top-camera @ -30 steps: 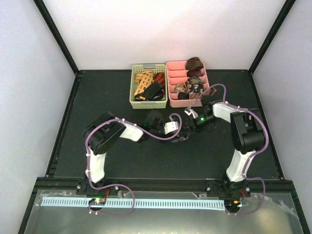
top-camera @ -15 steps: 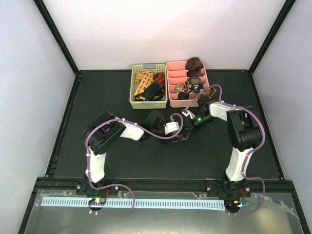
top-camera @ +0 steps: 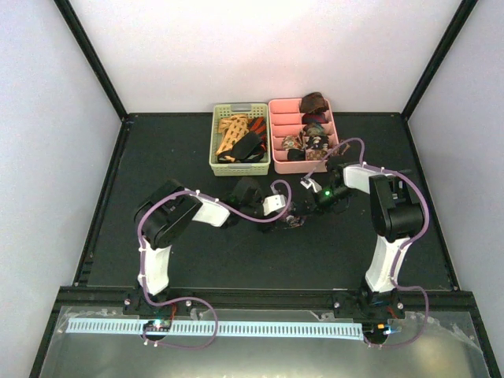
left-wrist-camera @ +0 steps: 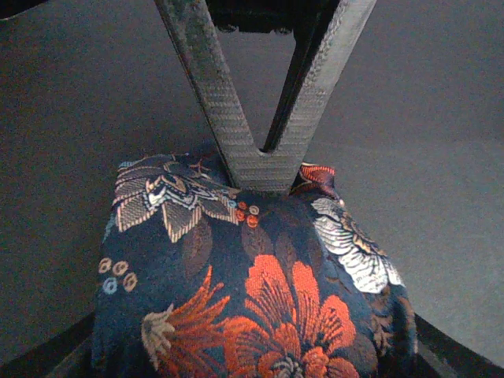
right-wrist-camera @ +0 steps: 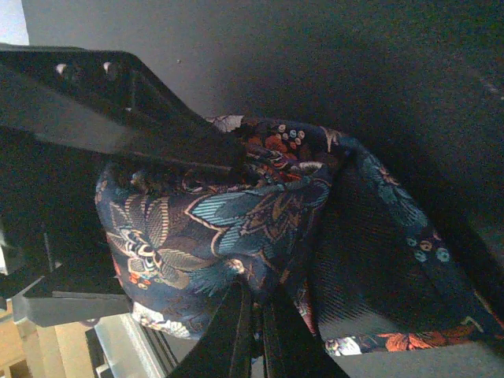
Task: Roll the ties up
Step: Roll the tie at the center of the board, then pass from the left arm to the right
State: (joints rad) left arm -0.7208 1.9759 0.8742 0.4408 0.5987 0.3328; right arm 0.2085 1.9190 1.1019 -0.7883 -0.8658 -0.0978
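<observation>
White walls [top-camera: 268,47] close in a matt black table [top-camera: 236,252]. On it lies the dark navy floral silk necktie [left-wrist-camera: 252,291], wound into a fat coil that sits between the fingers of the left pincer [top-camera: 287,211]. Those fingers are spread and flank the coil; whether they touch the cloth I cannot tell. Across the coil from it, the right pincer [left-wrist-camera: 265,172] has its fingers pressed together, pinching fabric at the coil's edge. A flat, unrolled tail still runs out on the side away from the left pincer.

Beyond both pincers stand the pale green slatted basket [top-camera: 213,142], holding loose ties [top-camera: 236,135], and the pink divided tray [top-camera: 273,134], holding rolled coils [top-camera: 315,102].

The rolling looks unfinished and the coil seems to be staying with the left pincer. Next, the right pincer must let go and draw clear without dragging the cloth.
</observation>
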